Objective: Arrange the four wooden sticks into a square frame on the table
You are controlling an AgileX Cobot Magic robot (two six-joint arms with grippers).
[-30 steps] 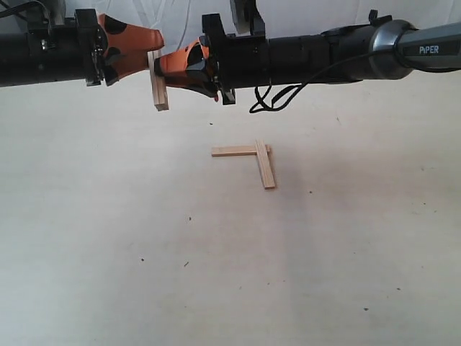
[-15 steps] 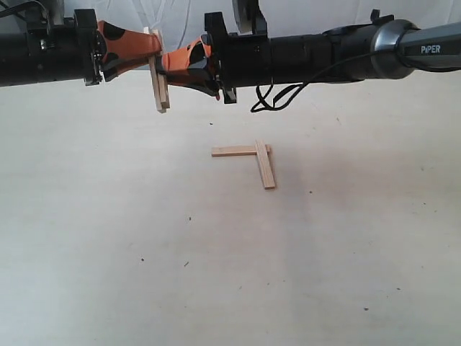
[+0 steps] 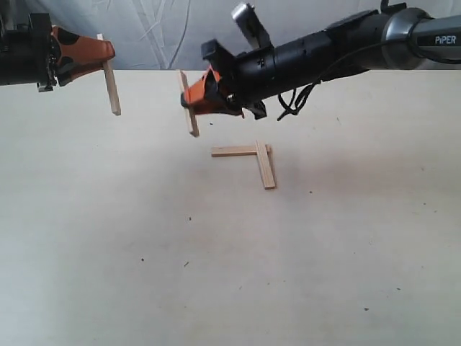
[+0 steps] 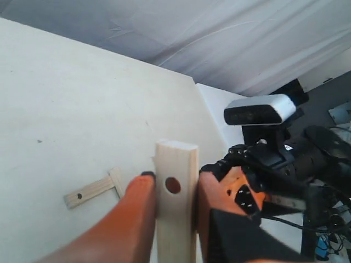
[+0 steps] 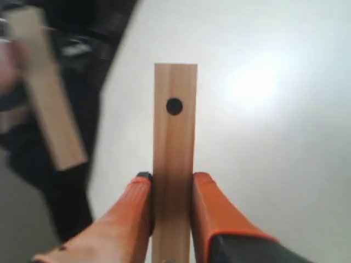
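Observation:
Two wooden sticks lie on the table (image 3: 216,274) as an L: one crosswise (image 3: 234,151), one running toward the front (image 3: 266,169), overlapped at the corner; part of this L (image 4: 93,190) also shows in the left wrist view. My left gripper (image 3: 108,54) hovers at the far left, shut on a third stick (image 3: 112,79) that hangs nearly upright (image 4: 174,208). My right gripper (image 3: 189,97) reaches across the middle, shut on the fourth stick (image 3: 189,104), tilted, above and left of the L. That stick (image 5: 174,164) sits between the orange fingers (image 5: 211,213).
A grey-white cloth backdrop (image 3: 166,29) hangs behind the table's far edge. The right arm's black body and cable (image 3: 324,50) stretch over the back of the table. Small dark specks dot the tabletop.
The two grippers, which met at one spot with the sticks together, have parted. The left pulled away leftward with one stick; the right tilted down toward the L with the other.

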